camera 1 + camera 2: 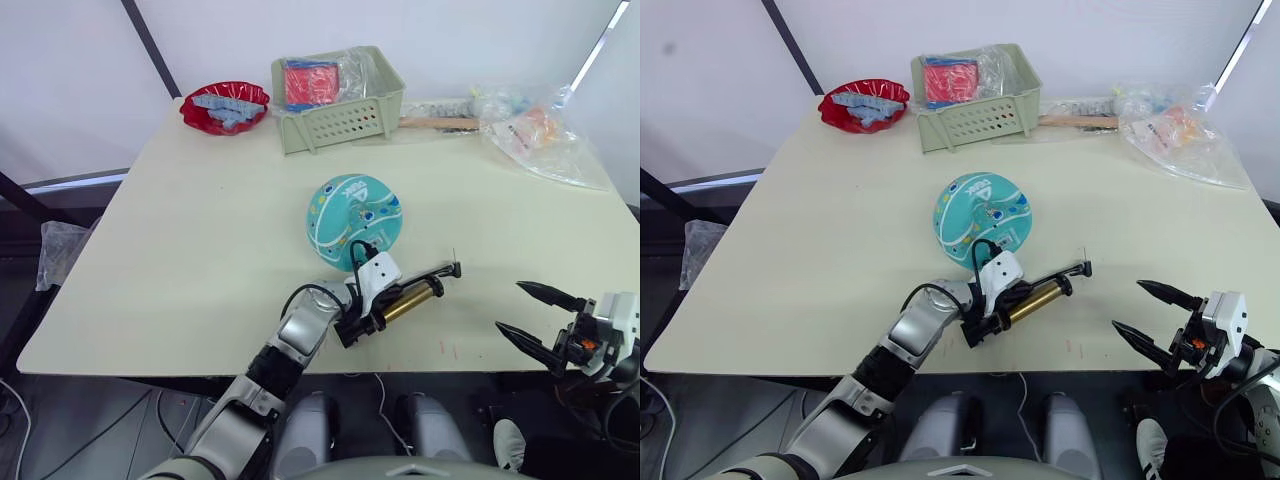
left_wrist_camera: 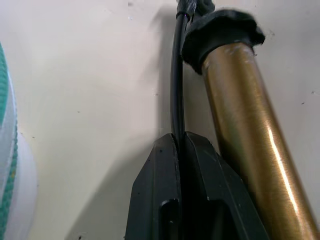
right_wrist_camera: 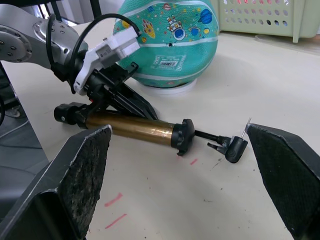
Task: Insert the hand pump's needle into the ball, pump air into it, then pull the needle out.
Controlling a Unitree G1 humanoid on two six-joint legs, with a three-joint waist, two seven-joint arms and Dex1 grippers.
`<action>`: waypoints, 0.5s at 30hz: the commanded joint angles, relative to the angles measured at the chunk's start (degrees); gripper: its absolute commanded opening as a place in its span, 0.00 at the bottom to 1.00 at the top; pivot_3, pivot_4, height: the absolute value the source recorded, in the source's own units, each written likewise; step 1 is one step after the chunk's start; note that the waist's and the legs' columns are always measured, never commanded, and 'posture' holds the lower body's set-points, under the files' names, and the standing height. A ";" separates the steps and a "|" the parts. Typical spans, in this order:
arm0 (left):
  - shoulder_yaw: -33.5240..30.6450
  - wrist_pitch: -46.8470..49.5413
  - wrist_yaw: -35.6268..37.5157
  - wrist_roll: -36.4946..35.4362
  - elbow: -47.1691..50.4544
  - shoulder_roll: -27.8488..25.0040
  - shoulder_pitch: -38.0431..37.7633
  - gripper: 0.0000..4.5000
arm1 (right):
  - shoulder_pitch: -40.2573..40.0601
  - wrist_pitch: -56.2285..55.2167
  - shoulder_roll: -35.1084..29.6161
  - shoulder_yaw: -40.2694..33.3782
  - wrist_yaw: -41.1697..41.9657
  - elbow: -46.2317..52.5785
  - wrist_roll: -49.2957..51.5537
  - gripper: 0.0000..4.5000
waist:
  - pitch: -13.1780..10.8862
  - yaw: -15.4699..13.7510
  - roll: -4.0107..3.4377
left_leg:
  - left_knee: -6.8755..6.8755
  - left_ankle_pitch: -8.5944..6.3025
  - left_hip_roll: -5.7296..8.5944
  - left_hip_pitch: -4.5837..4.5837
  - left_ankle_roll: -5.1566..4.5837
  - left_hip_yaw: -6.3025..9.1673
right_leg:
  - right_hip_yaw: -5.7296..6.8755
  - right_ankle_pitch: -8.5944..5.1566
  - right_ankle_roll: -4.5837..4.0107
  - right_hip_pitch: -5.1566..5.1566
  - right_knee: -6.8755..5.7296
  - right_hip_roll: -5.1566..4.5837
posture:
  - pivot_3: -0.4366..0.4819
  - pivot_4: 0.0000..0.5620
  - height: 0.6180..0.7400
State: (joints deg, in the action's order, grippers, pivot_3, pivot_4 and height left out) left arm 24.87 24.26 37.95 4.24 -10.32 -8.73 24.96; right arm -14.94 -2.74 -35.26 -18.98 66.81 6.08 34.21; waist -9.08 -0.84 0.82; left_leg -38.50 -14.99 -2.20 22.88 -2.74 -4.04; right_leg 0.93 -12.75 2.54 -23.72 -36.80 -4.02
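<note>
Lying near the tabletop's front edge, the hand pump (image 1: 408,301) is pinched by its hose in the left tool (image 1: 352,327), needle (image 3: 244,128) end aimed toward the spread right tool (image 1: 527,315).

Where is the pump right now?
The hand pump lies flat on the table, just in front of the ball, beside the left pincer.

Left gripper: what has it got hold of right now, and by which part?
The left gripper is shut on the hand pump, pinching its thin black hose beside the gold barrel. The right gripper is open, holding nothing.
</note>
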 commanded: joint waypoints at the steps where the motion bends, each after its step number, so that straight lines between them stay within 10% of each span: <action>1: -1.07 -1.66 1.13 -1.42 4.66 -0.47 0.24 0.02 | 0.38 -0.68 0.22 -1.50 -0.22 0.28 0.87 1.00 | 0.00 0.00 0.00 | 0.00 0.00 0.00 0.00 0.00 0.00 | 0.00 0.00 0.00 0.00 0.00 0.00 | 0.48 0.27 0.98; 15: -3.46 -3.62 5.71 -8.37 12.66 -1.30 -3.35 0.02 | 2.31 9.76 2.97 -0.78 -9.64 2.58 4.33 1.00 | 0.01 0.03 -0.01 | 0.00 0.00 -0.01 0.00 0.00 -0.02 | -0.03 0.01 -0.01 0.00 0.00 -0.01 | 0.48 0.27 0.98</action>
State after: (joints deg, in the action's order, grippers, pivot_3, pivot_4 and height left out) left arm 22.43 22.10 42.89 -2.16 -0.72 -10.33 21.97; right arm -12.94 4.34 -32.24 -18.96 59.00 6.39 36.66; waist -9.07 -0.81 0.81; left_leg -38.50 -14.99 -2.22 22.88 -2.74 -4.06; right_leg 0.90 -12.75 2.53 -23.73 -36.80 -4.02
